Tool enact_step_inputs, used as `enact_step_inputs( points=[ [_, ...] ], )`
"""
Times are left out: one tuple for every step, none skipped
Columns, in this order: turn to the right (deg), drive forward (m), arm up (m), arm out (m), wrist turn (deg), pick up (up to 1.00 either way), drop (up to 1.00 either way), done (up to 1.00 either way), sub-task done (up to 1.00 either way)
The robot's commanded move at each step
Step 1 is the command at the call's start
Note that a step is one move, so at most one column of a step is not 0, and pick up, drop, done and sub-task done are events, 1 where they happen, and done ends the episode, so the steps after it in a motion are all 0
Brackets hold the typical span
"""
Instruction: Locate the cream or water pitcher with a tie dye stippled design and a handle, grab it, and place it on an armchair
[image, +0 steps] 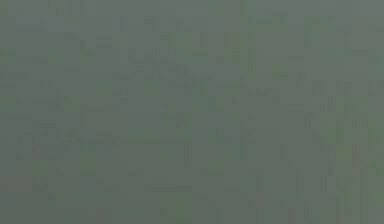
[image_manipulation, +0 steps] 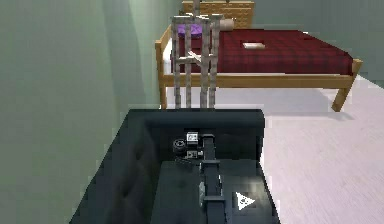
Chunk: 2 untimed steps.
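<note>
Hand (image_manipulation: 183, 149) of mine showed against the black armchair's (image_manipulation: 120, 170) seat; I couldn't tell whether it held anything. Far beyond, a purple blob (image_manipulation: 188, 32) sat behind a tall stand's (image_manipulation: 195, 75) legs, on the left part of the bed (image_manipulation: 290, 50); I couldn't tell if it was the pitcher.

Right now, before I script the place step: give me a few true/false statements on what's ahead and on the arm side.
1. The arm and gripper show in front of a black upholstered seat. True.
2. The forward view looks through an open doorway. False: it faces a plain grey-green wall.
3. The bed beyond the seat has a dark red cover. True.
4. The bed stands on a white metal frame. False: the bed frame is light wood.
5. The gripper plainly carries a pitcher. False: with the seat behind it, that cannot be told.
</note>
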Motion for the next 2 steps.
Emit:
enact_step_inputs(
  points=[
    [0.0, 0.0, 0.0, -0.08, 0.0, 0.0, 0.0, 0.0, 0.0],
    [0.0, 0.0, 0.0, 0.0, 0.0, 0.0, 0.0, 1.0, 0.0]
  ],
)
